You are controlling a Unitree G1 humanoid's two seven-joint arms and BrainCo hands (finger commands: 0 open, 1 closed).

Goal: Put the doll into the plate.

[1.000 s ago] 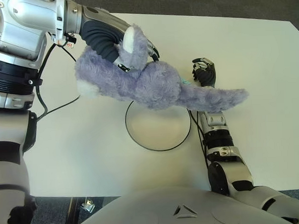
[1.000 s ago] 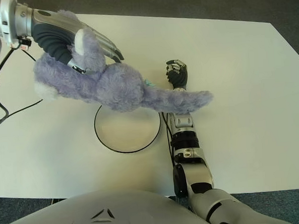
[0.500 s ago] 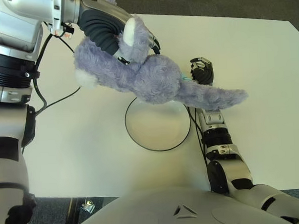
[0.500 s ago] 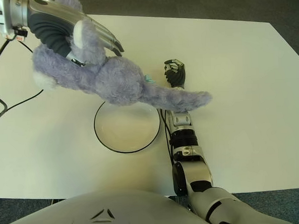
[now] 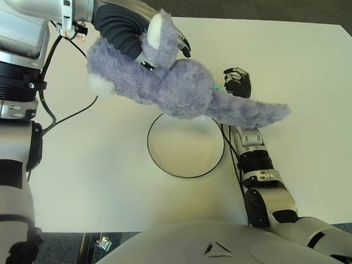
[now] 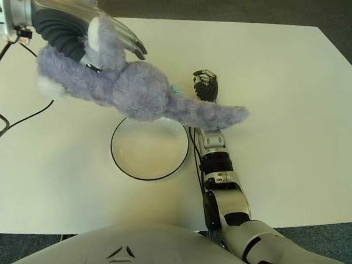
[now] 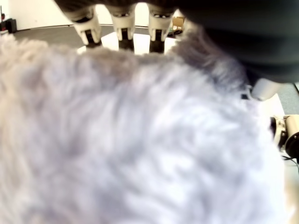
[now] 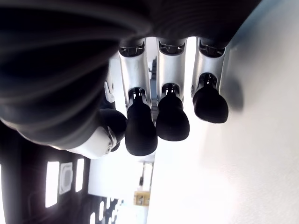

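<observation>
Fingers (image 5: 181,45) of the left hand (image 5: 134,37) wrap around the doll (image 5: 180,94), gripping it near its white-lined ear (image 5: 154,33); in the left wrist view the purple fur fills almost the whole picture, with three fingertips (image 7: 122,29) showing beyond it. Doll: a long purple plush animal, held in the air and lying roughly level, with a pale patch at its left end and a tapering limb (image 5: 257,114) stretching to the right. Its thick middle hangs over the far rim of the plate (image 5: 166,164), apart from it. Plate: round, shallow, white with a dark rim, on the white table (image 5: 96,176). Right hand (image 5: 238,82): shows just right of the plate, on the table's far side, partly covered by the doll's limb; its fingers (image 8: 172,116) are curled loosely and hold nothing. A black cable (image 5: 70,116) runs across the table left of the plate.
</observation>
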